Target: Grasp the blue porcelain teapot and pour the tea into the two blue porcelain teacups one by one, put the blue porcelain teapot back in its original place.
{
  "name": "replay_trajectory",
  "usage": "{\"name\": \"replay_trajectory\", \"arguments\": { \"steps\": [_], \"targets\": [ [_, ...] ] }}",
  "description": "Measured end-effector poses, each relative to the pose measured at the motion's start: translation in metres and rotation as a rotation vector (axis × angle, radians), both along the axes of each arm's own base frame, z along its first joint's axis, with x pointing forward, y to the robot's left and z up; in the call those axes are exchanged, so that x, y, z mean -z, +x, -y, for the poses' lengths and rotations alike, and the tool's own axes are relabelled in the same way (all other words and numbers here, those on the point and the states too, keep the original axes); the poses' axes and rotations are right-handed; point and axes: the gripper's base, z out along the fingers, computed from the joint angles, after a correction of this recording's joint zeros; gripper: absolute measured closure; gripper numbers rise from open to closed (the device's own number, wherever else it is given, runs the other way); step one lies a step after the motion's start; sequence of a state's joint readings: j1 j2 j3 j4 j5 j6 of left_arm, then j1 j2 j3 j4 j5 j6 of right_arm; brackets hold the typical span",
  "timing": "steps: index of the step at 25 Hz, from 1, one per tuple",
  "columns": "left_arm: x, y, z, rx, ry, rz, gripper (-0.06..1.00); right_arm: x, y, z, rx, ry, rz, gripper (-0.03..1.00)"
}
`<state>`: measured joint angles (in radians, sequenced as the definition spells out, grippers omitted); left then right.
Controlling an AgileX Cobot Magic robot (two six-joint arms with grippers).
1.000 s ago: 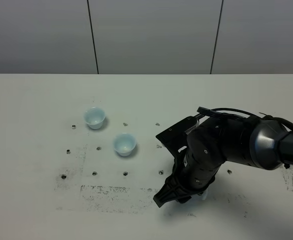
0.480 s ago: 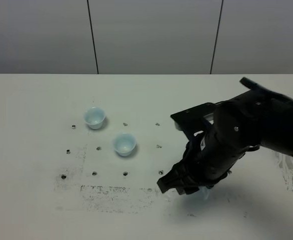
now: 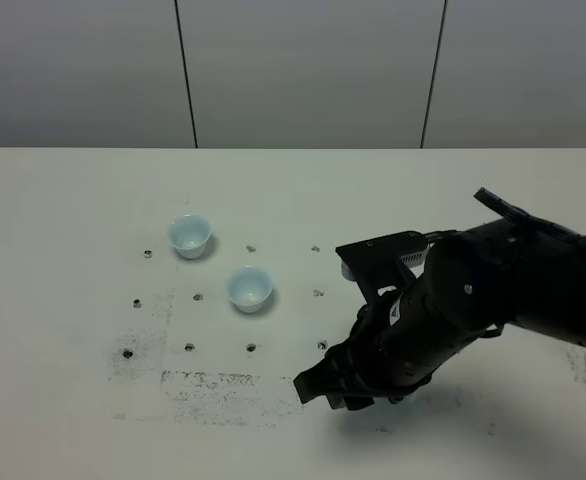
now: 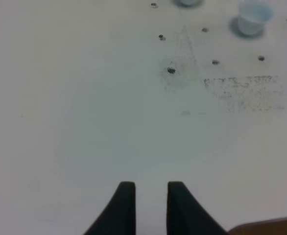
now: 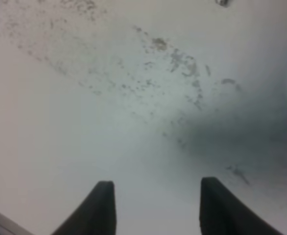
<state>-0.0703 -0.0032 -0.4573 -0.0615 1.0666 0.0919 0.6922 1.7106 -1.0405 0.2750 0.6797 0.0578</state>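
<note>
Two small pale blue teacups stand on the white table, one at the back left [image 3: 189, 236] and one nearer the middle [image 3: 249, 289]. They also show far off in the left wrist view, one whole [image 4: 252, 19] and one cut off by the frame edge [image 4: 186, 2]. The blue teapot is hidden; my right arm's bulk [image 3: 453, 310] covers the spot to the right of the cups. My right gripper [image 3: 318, 390] is low over the table, right of and in front of the cups, and in the right wrist view [image 5: 153, 205] it is open and empty. My left gripper [image 4: 151, 200] has a narrow gap and is empty.
The table [image 3: 73, 400] has several small dark holes [image 3: 127, 353] and grey scuff marks [image 3: 223, 385] in front of the cups. A grey panelled wall [image 3: 303, 70] stands behind the table.
My right arm has swung and its gripper has shifted a little left and toward the front edge. The cups have not moved.
</note>
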Motion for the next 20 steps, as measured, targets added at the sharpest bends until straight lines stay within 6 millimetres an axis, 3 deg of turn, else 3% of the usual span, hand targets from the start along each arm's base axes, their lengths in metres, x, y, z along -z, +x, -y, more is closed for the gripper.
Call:
{"name": "replay_trajectory", "arguments": {
  "steps": [7, 20],
  "targets": [
    [0.0, 0.0, 0.0, 0.0, 0.0, 0.0, 0.72, 0.028, -0.005, 0.015, 0.076, -0.015, -0.012, 0.56],
    [0.0, 0.0, 0.0, 0.0, 0.0, 0.0, 0.72, 0.035, 0.001, 0.035, 0.139, -0.168, -0.005, 0.56]
  ]
}}
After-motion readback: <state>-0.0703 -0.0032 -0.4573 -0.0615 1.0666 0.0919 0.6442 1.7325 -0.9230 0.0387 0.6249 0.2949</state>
